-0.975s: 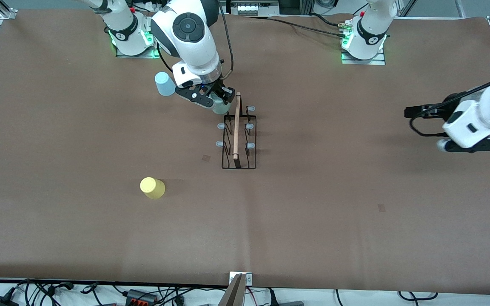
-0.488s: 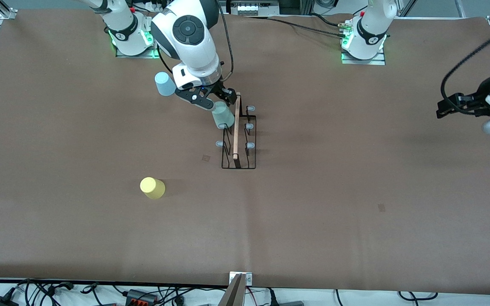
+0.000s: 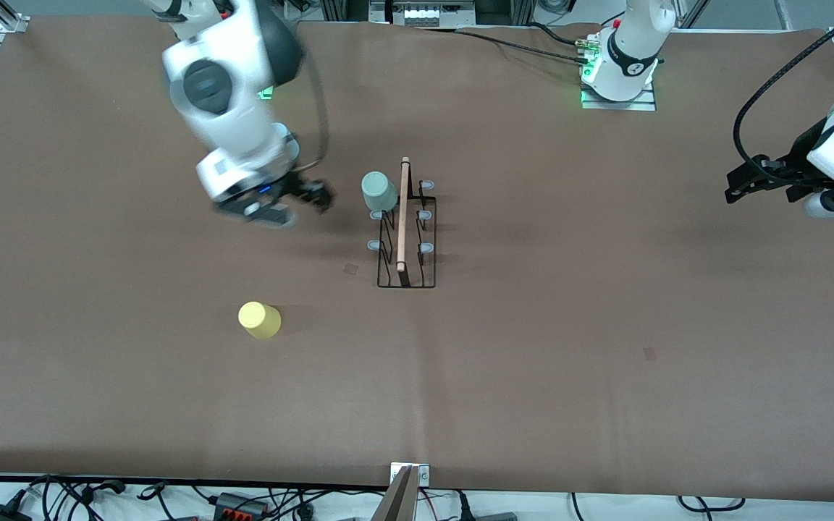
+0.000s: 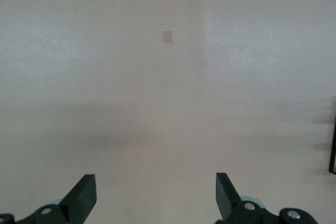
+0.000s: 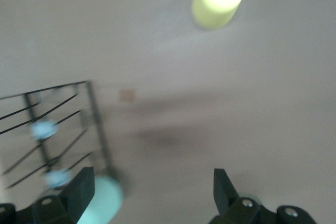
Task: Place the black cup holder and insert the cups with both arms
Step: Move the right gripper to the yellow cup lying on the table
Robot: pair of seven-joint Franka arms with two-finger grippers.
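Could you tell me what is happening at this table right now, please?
The right robot arm is loading cups onto a black wire rack in the middle of the table. A grey-green cup already sits upside down on a prong at the rack's end nearest the robots. The right hand is open and empty over the table beside the rack. A yellow cup waits nearer the camera. The left hand is open, waiting near the table's edge.

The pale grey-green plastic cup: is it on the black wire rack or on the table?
On the rack. The pale grey-green plastic cup sits upside down over a prong of the black wire rack, free of the open right gripper.
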